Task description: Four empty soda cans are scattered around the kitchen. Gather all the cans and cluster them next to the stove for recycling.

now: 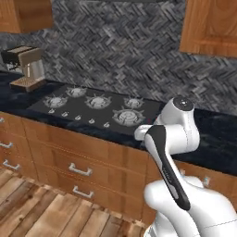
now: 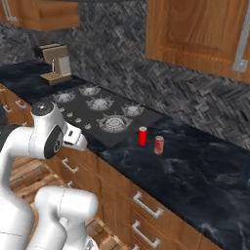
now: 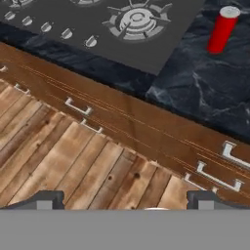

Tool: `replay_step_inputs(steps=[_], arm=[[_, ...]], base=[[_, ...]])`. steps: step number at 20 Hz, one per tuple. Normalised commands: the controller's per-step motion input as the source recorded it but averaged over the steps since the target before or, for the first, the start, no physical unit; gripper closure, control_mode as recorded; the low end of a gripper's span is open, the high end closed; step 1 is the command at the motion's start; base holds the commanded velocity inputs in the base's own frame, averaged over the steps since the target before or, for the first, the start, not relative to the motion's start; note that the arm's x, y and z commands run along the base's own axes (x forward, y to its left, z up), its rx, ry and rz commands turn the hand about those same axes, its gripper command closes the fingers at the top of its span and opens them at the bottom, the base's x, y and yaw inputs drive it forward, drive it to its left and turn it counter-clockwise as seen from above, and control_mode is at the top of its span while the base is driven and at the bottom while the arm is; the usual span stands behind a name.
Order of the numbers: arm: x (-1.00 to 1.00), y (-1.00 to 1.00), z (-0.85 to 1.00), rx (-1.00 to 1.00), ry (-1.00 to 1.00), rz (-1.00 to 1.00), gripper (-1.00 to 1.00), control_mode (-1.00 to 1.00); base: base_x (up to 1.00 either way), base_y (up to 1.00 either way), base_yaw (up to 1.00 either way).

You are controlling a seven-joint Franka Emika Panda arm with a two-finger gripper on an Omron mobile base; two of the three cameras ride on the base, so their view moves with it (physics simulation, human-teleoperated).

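Dark marble counter (image 2: 195, 171), two red soda cans (image 2: 142, 136) beside the stove (image 2: 97, 110) (tool (image 3: 124, 199) fingers apart, empty).

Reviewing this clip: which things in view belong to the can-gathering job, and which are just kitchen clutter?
Job:
- two red soda cans, upright on the counter right of the stove
- stove, black cooktop
- pincer, open, empty, over the floor by the drawers

Just there:
- coffee machine, left of the stove
- drawers
- wall cabinets
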Motion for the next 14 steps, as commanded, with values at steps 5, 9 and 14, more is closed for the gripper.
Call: replay_step_inputs(steps=[5,9,14], arm=[[0.00,0.00,0.00,0.00,0.00,0.00,-1.00,1.00],[0.00,0.00,0.00,0.00,0.00,0.00,-1.00,1.00],[0.00,0.00,0.00,0.00,0.00,0.00,-1.00,1.00]], base=[[-0.03,0.00,1.00],[-0.02,0.00,1.00],[-0.02,0.00,1.00]])
